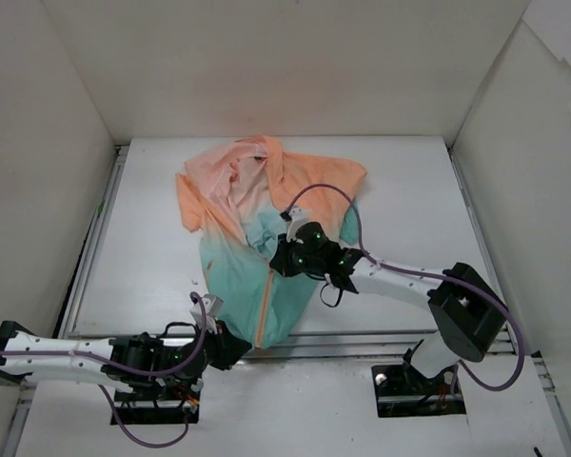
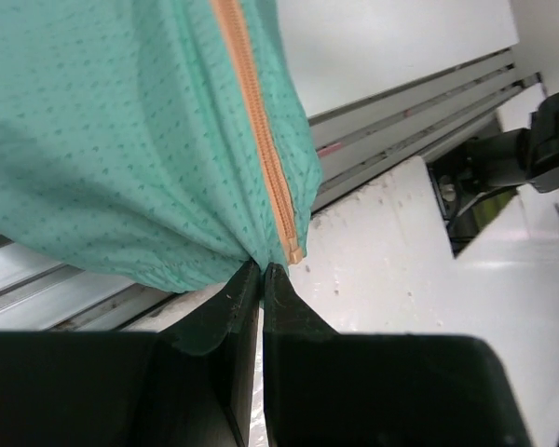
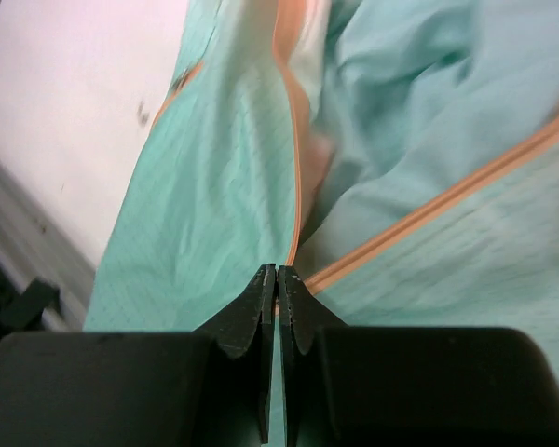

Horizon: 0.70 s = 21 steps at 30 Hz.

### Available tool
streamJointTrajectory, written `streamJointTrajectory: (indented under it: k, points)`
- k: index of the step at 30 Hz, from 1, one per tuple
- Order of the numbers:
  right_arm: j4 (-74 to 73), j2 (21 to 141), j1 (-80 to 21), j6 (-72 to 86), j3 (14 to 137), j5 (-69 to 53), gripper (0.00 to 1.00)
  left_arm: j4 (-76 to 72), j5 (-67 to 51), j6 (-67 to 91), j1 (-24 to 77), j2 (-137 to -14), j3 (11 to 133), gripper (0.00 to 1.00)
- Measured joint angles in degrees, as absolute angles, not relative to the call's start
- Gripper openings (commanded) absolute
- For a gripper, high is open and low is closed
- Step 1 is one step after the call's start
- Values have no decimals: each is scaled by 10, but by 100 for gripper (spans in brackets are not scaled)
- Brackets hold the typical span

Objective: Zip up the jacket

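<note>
The jacket [image 1: 266, 219] lies mid-table, peach-orange at the far end and mint-teal toward the near edge. Its orange zipper [image 1: 265, 309] is joined along the lower part. My left gripper [image 1: 236, 346] is shut on the teal hem [image 2: 196, 265] right beside the zipper's bottom end [image 2: 293, 251], at the table's near edge. My right gripper [image 1: 285, 255] is shut on the zipper where the two orange-trimmed edges [image 3: 419, 209] meet in a V. In the right wrist view the fingertips [image 3: 261, 284] hide the slider. Above that point the front is open.
Metal rails [image 2: 401, 121] run along the table's near edge under the hem. White walls enclose the table on the left, right and far sides. The right arm's base [image 1: 386, 378] and its purple cable [image 1: 352, 205] stand right of the jacket.
</note>
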<state>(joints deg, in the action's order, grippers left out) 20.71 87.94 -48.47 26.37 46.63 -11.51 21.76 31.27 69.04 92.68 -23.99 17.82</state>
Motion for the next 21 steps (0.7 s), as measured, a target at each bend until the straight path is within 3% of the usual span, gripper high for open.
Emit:
streamJointTrajectory:
  k: [5,9,15,21]
  points:
    - [181,861,-411,239,513,-67,0,289,347,677,927,-248,231,0]
    - [132,869,-331,195,655,-19,0,306,398,602,928,-274,346,0]
    - [93,976,-190,149,958,33,0,292,443,489,929,-246,455,0]
    - [-22,1219,-47,119,1381,72,0,307,473,410,931,-139,465,0]
